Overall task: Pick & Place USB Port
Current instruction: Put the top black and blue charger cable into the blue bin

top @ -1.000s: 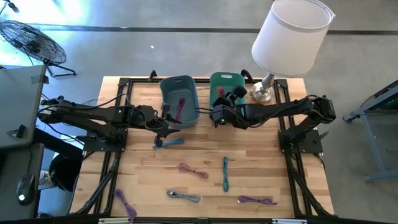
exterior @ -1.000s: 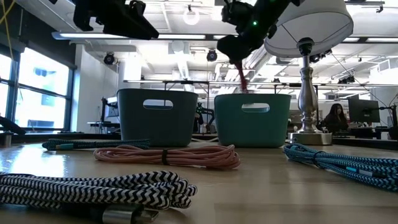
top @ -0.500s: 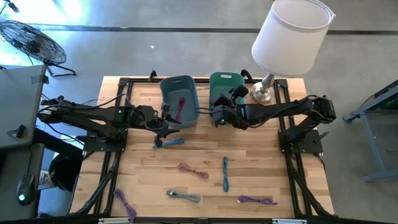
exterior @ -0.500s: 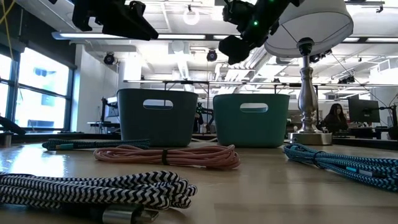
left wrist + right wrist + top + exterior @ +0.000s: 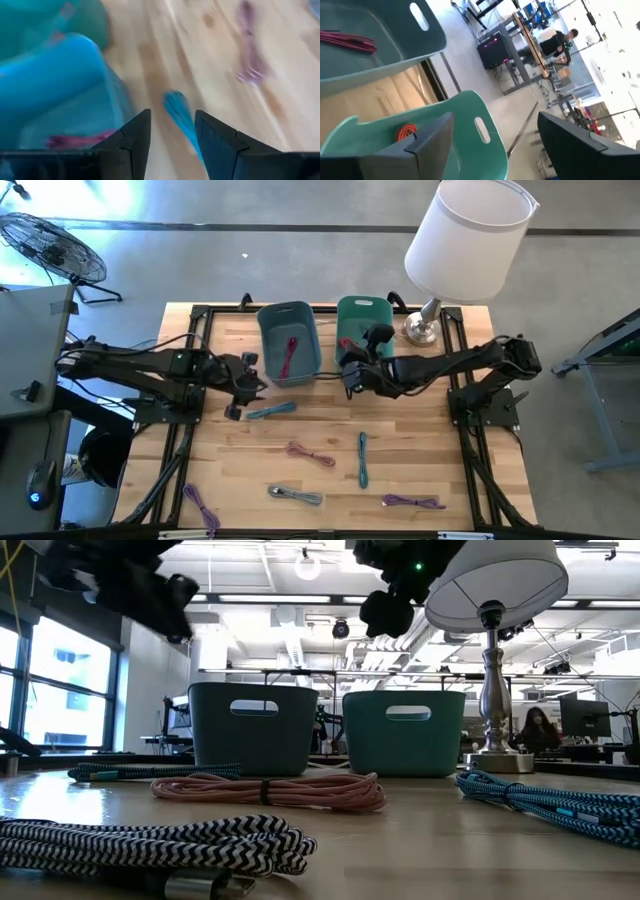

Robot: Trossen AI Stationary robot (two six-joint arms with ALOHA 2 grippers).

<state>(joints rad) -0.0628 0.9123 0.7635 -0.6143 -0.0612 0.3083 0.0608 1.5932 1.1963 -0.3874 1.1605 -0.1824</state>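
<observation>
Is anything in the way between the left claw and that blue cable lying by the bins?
Nothing visible. The left gripper hangs open above bare wood, with the blue cable lying just beside it, in front of the blue bin.

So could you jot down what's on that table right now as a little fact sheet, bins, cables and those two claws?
blue-grey bin: holds a dark red cable
green bin: holds a red cable
left claw: open, empty, above the table beside a teal-blue cable
right claw: open, empty, at the green bin's front edge
loose cables on the table: pink, two teal-blue, grey, two purple
lamp: to the right of the green bin, beside it
</observation>
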